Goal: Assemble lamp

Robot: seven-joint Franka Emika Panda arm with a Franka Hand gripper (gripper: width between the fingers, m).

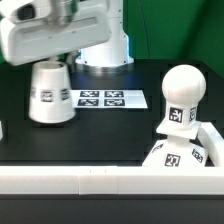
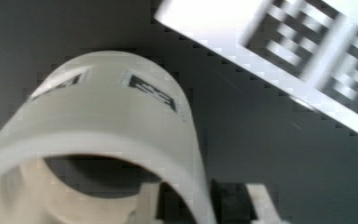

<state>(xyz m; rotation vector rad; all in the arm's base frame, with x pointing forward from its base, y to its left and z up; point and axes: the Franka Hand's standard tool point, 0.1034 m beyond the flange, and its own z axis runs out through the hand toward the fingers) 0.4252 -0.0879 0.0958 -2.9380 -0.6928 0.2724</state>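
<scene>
The white truncated-cone shade (image 1: pixel 50 95) is held just above the black table at the exterior view's left. My gripper (image 1: pixel 50 62) is right over its top. In the wrist view the shade (image 2: pixel 105 130) fills the lower left of the frame, and its rim wall runs between the two dark fingers (image 2: pixel 229 203) of my gripper (image 2: pixel 197 205), one inside and one outside, pressed against it. The round bulb (image 1: pixel 183 93) stands on its neck in the flat square base (image 1: pixel 190 152) at the exterior view's right front.
The marker board (image 1: pixel 110 98) lies flat on the table just right of the shade; it also shows in the wrist view (image 2: pixel 309 50). A white rail (image 1: pixel 100 182) runs along the table's front edge. The arm's white base (image 1: pixel 105 45) stands behind.
</scene>
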